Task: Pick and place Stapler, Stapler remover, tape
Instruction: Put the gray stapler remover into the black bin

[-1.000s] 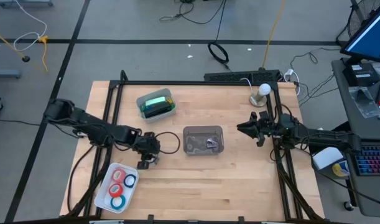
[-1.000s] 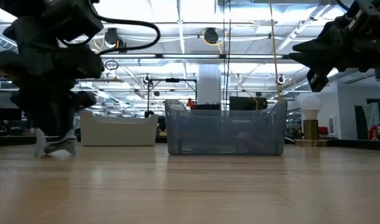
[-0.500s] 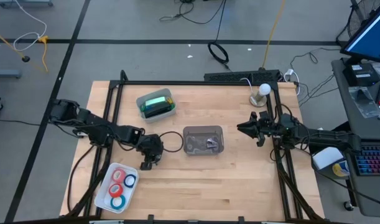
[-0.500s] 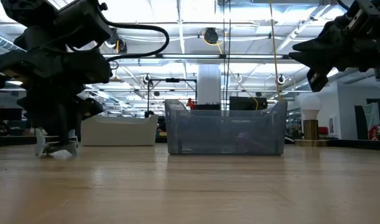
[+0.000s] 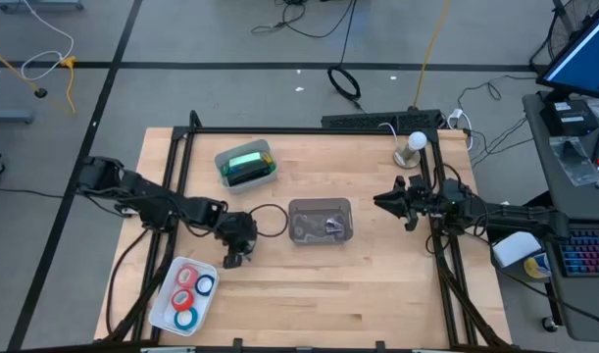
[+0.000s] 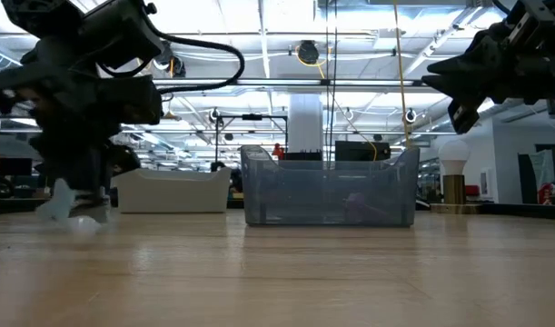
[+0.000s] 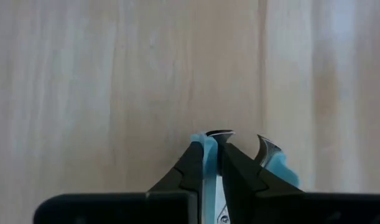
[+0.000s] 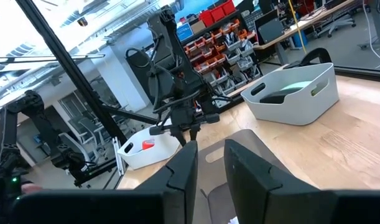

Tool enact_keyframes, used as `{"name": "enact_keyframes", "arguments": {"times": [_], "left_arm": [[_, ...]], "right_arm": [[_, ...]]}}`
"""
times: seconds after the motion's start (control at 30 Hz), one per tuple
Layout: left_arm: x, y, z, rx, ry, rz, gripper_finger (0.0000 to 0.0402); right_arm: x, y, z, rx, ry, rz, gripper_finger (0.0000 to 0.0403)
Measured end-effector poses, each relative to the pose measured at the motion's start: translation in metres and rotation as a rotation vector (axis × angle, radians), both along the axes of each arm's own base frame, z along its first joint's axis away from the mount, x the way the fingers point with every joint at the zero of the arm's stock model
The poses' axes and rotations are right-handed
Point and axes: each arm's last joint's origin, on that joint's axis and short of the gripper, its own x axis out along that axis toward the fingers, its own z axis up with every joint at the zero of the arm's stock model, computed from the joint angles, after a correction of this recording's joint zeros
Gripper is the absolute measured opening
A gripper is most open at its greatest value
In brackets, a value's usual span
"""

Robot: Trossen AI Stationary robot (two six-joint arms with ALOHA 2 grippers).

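Wooden table [image 5: 309,275], grey floor [image 5: 230,39], workshop background

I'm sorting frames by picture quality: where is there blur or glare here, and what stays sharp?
Low view: the left pincer and the pale item it holds are smeared by motion, ceiling lights glare behind, and the clear bin is crisp. Left wrist view: the staple remover in the fingers is sharp and the wood soft. High view: evenly lit, no strong shadows.

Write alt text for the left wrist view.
The left gripper is shut on a staple remover with light blue handles and curved metal claws, held over the bare wooden table. Nothing else shows in this view.
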Motion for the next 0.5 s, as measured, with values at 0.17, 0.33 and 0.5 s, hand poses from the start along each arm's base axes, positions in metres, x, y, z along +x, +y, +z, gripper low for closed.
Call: {"name": "enact_keyframes", "arguments": {"times": [0.17, 0.33, 0.5], "left_arm": [[0.004, 0.009, 0.025, -0.073, -0.033, 0.085, 0.0032], [0.017, 0.021, 0.077, -0.057, -0.228, 0.112, 0.0032], [0.030, 0.037, 0.128, 0.060, -0.452, 0.145, 0.0032]], "right_arm": [[0.000, 0.000, 0.000, 0.002, -0.002, 0.000, 0.0070], [0.000, 0.000, 0.000, 0.001, -0.002, 0.000, 0.0070], [0.000, 0.000, 0.000, -0.004, -0.001, 0.000, 0.0070]]}}
